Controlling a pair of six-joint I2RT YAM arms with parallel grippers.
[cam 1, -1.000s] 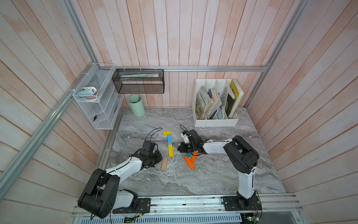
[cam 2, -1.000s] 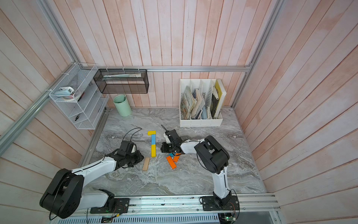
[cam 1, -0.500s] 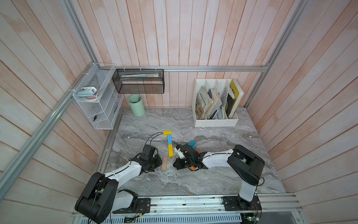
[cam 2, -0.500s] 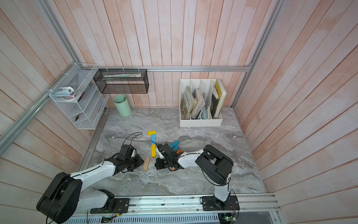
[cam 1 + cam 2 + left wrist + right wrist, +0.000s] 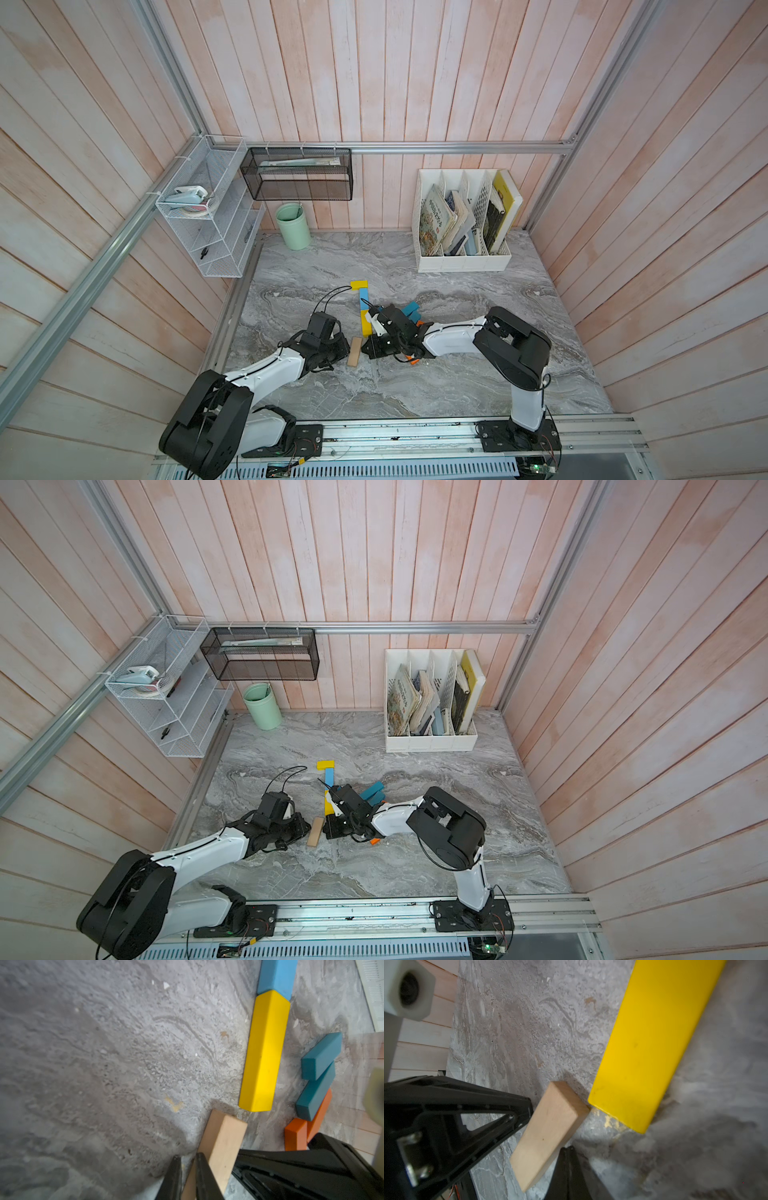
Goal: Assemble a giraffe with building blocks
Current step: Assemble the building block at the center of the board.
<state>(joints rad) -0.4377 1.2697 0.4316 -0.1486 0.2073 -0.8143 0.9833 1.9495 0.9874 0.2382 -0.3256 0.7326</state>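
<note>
In both top views the left gripper (image 5: 343, 351) and right gripper (image 5: 369, 349) flank the tan block (image 5: 354, 351), lying askew just short of the yellow bar (image 5: 365, 328) ahead; I'd nudge gently, squaring it without jarring that bar. Left wrist: jaws a slit apart, gripping nothing, block alongside. Right wrist: jaws shut, empty, against the block. Marbled grey desk (image 5: 415, 386), plank walls (image 5: 374, 83).

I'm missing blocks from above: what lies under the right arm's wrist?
An orange block pokes its tip out beneath the right arm in both top views; the rest is covered. The left wrist view shows more orange there, but not how many blocks.
</note>
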